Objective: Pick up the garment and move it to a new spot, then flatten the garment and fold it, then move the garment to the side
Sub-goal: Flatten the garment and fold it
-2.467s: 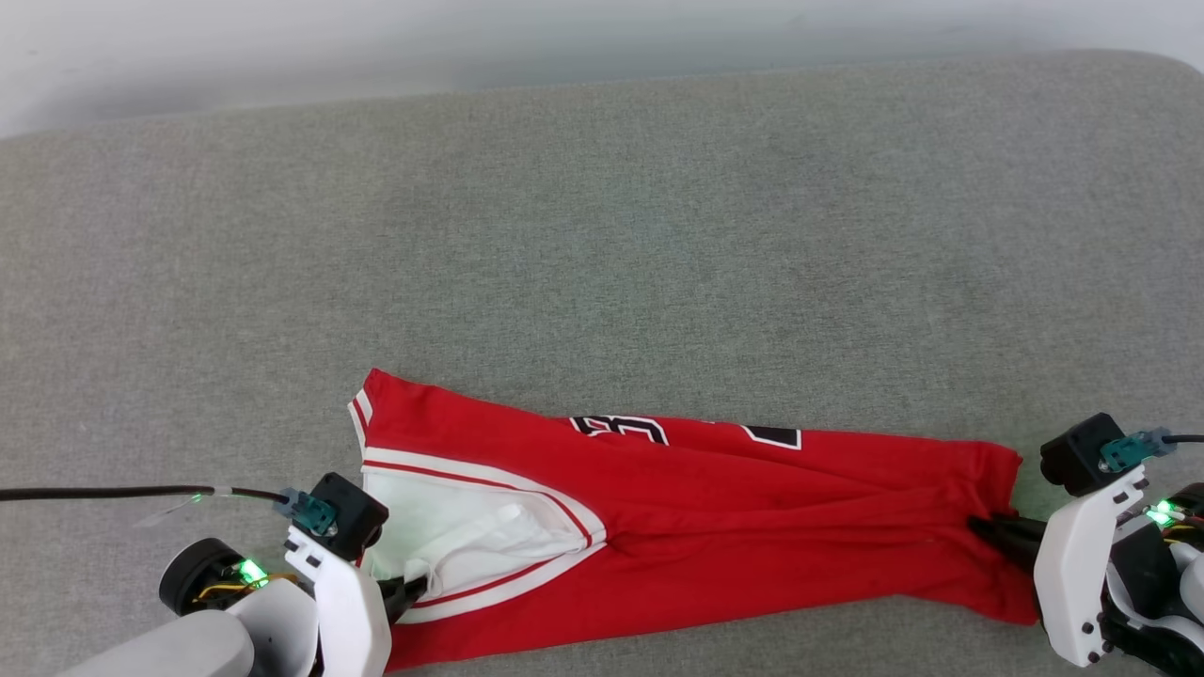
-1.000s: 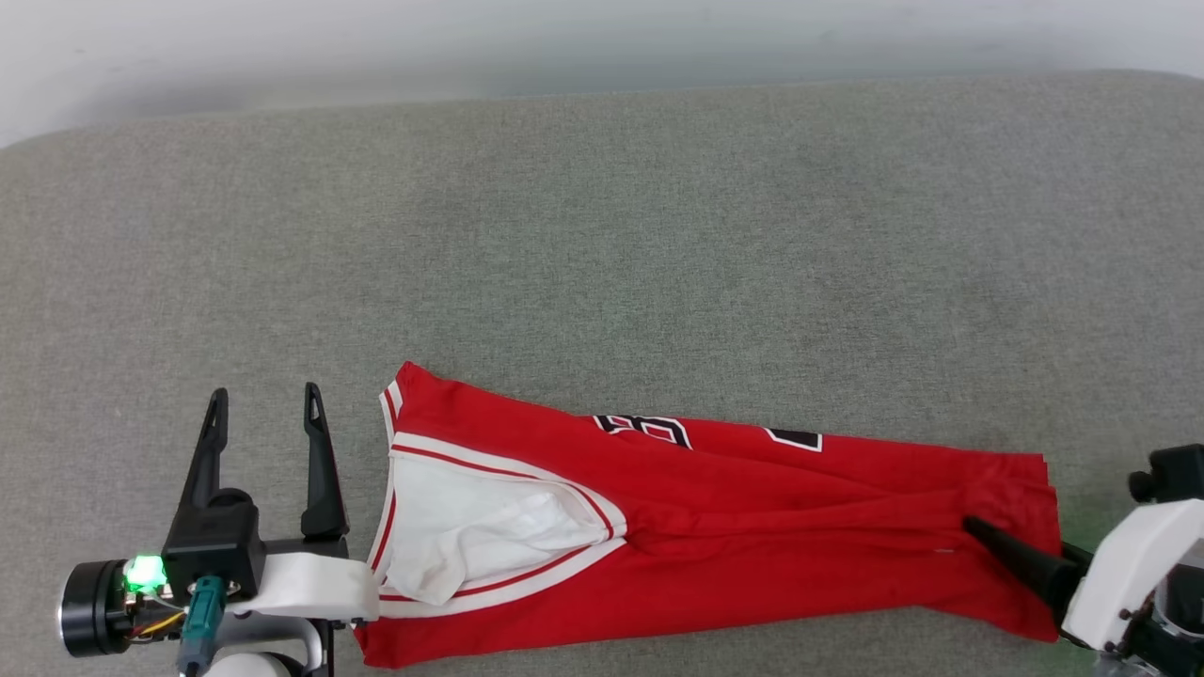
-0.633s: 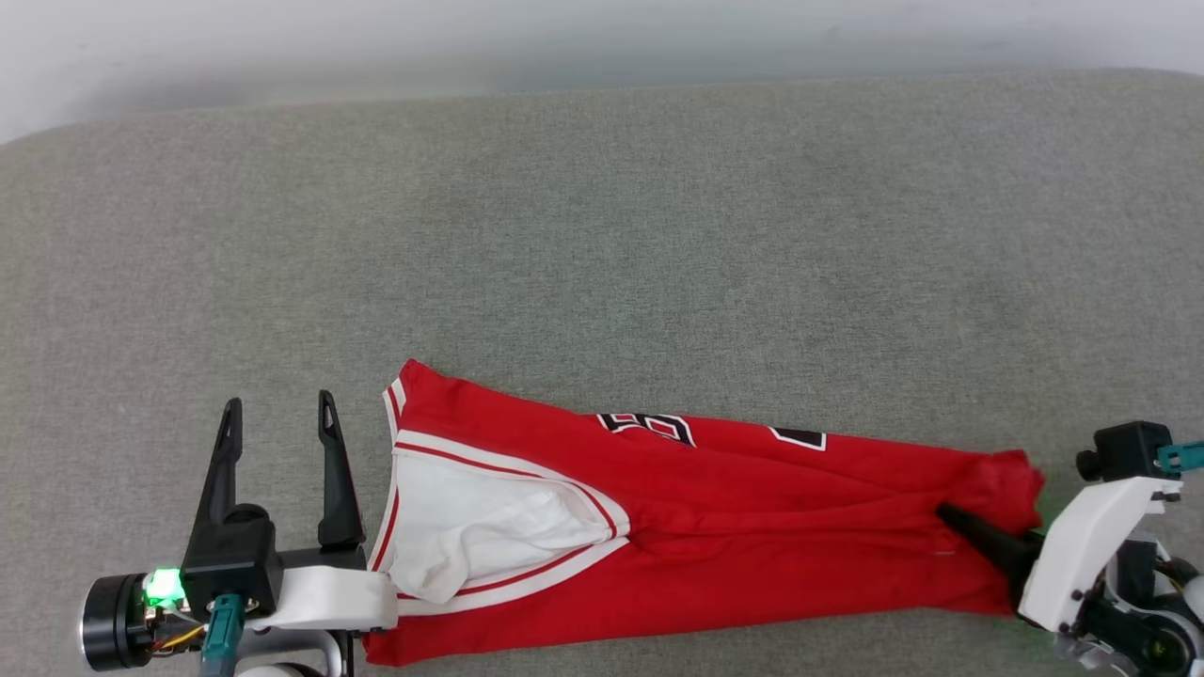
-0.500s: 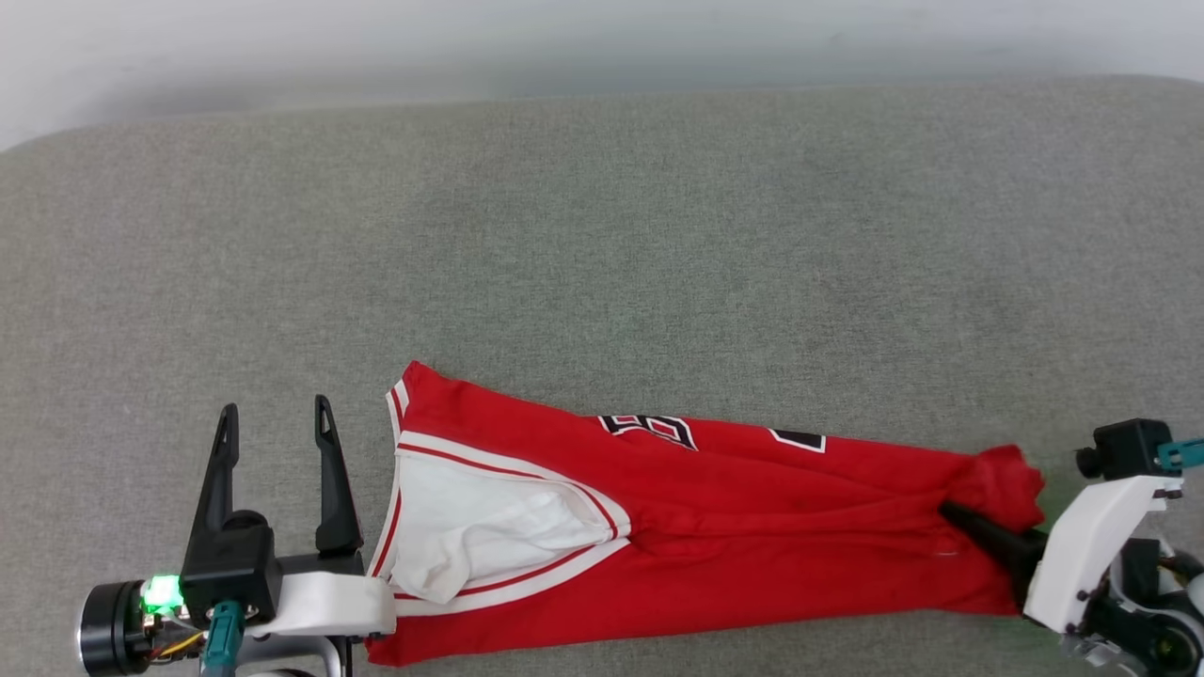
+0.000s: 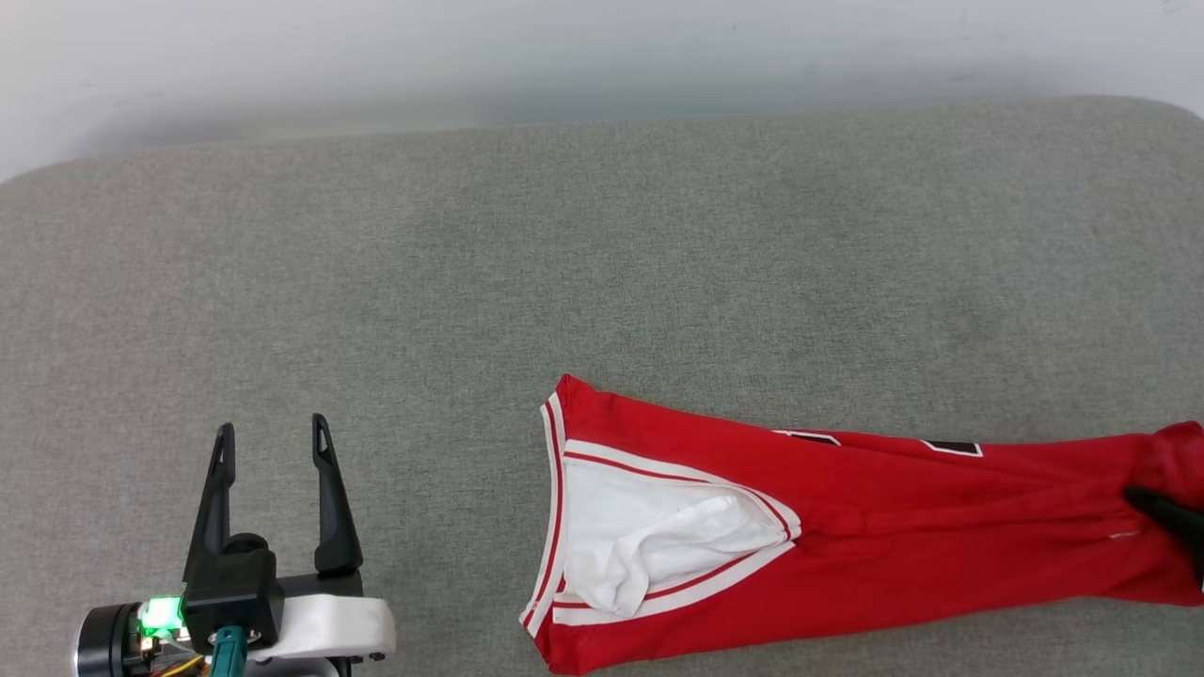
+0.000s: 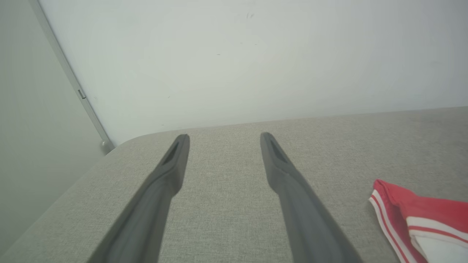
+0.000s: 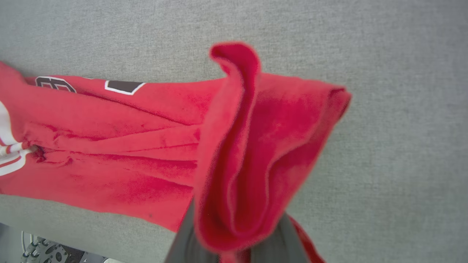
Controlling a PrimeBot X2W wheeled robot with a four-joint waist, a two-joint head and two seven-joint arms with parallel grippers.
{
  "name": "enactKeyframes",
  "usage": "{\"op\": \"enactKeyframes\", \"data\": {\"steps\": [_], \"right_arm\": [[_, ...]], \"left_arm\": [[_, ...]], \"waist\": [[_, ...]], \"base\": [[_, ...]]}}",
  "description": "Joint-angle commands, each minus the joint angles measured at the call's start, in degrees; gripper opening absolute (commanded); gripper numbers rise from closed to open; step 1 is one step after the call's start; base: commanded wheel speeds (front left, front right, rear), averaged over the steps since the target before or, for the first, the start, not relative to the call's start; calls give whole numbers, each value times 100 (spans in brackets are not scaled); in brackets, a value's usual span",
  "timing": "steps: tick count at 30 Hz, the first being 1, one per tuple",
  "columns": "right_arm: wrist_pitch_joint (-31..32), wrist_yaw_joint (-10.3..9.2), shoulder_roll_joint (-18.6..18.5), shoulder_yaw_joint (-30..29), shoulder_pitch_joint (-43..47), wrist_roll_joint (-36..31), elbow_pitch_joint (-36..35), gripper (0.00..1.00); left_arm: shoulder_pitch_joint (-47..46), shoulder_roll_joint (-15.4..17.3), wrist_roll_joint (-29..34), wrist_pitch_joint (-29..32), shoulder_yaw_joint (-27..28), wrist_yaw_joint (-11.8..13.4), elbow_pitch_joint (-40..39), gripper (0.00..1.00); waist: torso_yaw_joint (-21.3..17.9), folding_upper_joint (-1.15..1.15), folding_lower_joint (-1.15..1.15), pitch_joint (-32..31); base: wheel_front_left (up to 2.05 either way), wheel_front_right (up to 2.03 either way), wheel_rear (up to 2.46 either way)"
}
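Fingers [image 7: 181, 245] of your right gripper [image 5: 1162, 510] clamp the hem of the shirt [image 5: 875, 555], lying bunched lengthwise on the grey cushion [image 5: 602, 263], so you can drag it; your left gripper [image 5: 272, 425] stands spread, empty, well clear

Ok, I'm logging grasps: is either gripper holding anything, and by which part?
The right gripper is shut on the garment, pinching its bunched red end. The left gripper is open, holding nothing.

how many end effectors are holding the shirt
1: the right end effector grips the shirt at its right end; the left end effector sits open, apart from it.
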Motion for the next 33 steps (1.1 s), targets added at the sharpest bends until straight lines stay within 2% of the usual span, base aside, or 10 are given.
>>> {"op": "enactKeyframes", "data": {"steps": [1,4,9,14,19,24,33], "right_arm": [[127,-3,-73,47,-79,29,-146,0],[284,-3,-146,103,-66,74,-391,0],[605,-3,-184,224,42,232,-1229,0],[789,-3,73,360,-117,61,-1901,0],[1013,-3,614,579,-512,-271,-2164,0],[1307,-3,1303,1068,-1114,-669,-2121,0],[1472,-3,2434,2243,-2107,-1325,-1418,0]], "left_arm": [[74,-35,50,-12,38,-43,-16,100],[95,-70,95,-12,58,-85,-13,100],[146,-146,138,-12,87,-155,-11,100],[117,-206,175,-12,74,-236,-24,100],[18,-254,198,-12,68,-289,-36,100],[-45,-293,234,-12,58,-325,-48,100],[-180,-338,246,-12,28,-385,-36,100]], "waist": [[-7,0,0,-27],[-11,0,0,-54],[-7,0,0,-93],[36,0,0,-70],[111,0,0,12],[143,0,0,115],[172,0,0,321]], "base": [[0,0,0],[0,0,0],[0,0,0],[0,0,0],[0,0,0],[0,0,0],[0,0,0]]}}
